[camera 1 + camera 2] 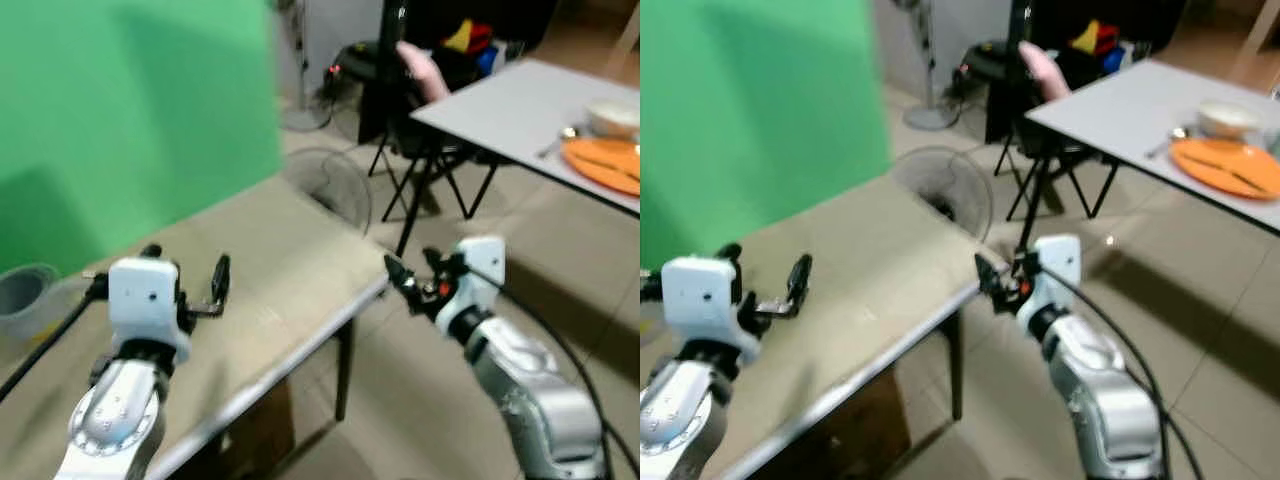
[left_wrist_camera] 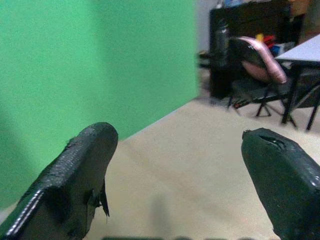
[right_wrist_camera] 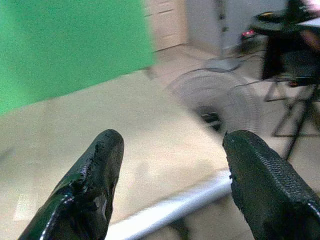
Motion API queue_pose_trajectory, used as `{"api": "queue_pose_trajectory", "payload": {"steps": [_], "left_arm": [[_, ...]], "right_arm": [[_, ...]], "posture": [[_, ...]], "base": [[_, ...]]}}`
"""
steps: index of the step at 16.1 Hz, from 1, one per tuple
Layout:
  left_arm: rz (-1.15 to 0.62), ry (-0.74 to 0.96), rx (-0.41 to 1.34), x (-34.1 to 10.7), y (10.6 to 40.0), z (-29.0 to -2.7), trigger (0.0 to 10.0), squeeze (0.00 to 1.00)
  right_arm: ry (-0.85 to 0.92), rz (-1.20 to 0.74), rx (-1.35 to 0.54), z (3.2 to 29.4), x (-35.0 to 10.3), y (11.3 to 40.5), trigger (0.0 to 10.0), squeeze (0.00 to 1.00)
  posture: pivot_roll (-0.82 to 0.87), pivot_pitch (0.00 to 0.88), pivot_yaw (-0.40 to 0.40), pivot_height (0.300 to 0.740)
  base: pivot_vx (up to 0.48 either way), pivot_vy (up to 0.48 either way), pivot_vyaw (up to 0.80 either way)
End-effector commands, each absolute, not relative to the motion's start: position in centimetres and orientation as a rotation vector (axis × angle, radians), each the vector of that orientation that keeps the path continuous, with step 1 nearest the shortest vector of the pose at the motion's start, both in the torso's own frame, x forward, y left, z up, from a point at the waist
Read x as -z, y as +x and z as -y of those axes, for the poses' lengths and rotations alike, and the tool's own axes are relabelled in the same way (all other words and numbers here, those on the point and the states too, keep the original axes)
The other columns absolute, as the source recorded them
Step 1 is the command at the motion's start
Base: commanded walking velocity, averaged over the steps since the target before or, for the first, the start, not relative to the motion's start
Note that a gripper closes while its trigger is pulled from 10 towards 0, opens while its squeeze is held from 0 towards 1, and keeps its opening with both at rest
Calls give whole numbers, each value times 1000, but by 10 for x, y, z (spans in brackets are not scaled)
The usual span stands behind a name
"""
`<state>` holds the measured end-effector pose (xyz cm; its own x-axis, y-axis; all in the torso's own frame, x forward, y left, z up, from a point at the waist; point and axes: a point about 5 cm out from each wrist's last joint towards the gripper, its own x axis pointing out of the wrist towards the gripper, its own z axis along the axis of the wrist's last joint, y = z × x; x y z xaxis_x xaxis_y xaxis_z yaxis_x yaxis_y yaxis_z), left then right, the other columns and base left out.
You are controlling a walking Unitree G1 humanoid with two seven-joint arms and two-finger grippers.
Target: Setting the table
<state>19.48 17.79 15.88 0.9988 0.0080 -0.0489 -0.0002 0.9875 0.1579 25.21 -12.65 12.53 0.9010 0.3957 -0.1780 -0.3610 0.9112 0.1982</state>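
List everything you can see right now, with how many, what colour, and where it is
Near table: 1, beige top, right in front of the robot.
Far table: 1, white top, ahead to the right.
Plate: 1, orange, on the far table's right end.
Bowl: 1, white, just behind the plate.
Spoon: 1, silver, left of the plate.
Backdrop: 1, green, behind the near table.
Fan: 1, grey, on the floor past the near table.
Folding chair: 1, black, beside the far table.
Left gripper: 1, black fingers, open, over the near table.
Right gripper: 1, black fingers, open, at the near table's edge.
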Motion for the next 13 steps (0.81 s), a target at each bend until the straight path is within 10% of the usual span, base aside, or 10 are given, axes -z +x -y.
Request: {"api": "queue_pose_trajectory", "payload": {"steps": [1,6,13], "left_arm": [[-37,169,-13,-163,196,-178,10000,0],[-27,164,-33,-165,194,-178,10000,0],[-24,167,-47,-166,193,-178,10000,0]], "right_arm": [[161,-205,-406,127,-129,253,10000,0],[131,-206,-439,127,-130,256,10000,0],[67,-193,-547,124,-133,263,10000,0]], "posture": [[-38,0,23,740],[-30,0,20,740],[-23,0,12,740]], "base": [[0,0,0],[0,0,0],[0,0,800]]}}
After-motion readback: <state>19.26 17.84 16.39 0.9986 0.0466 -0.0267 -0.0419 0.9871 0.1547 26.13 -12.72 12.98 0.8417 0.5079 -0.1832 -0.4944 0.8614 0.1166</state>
